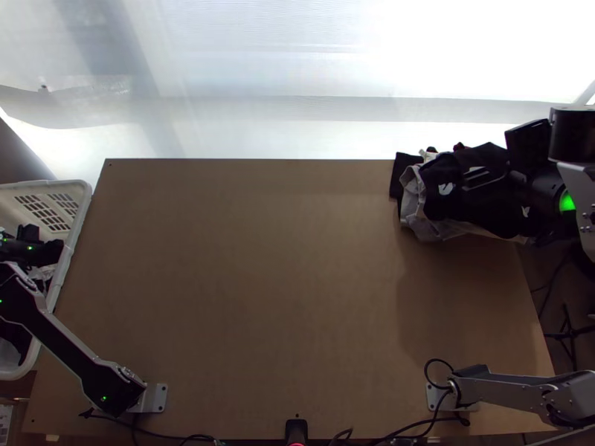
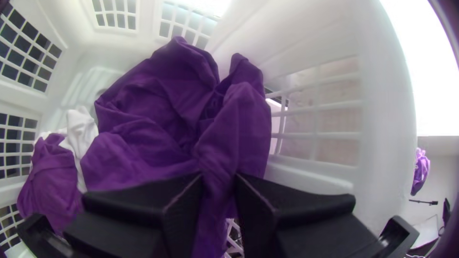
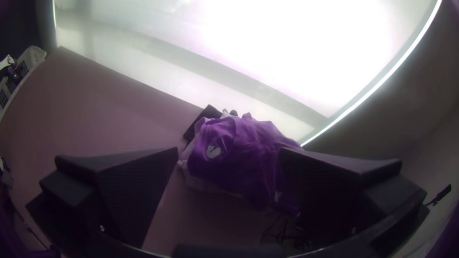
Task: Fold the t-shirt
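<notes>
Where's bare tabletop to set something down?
The light wooden table is bare from the white plastic basket to the bunched dark cloth, and down between the arms' grey base plates. Crowded: the far right corner, under the right claw, and inside the basket, where the left claw grips purple cloth.

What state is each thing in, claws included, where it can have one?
Basket: upright, cloth inside
Basket cloth: bunched, part pinched
Left claw: shut on the basket cloth
Garment heap: bunched, on the table's far right corner
Right claw: open, by the heap
Right claw's light: lit green
</notes>
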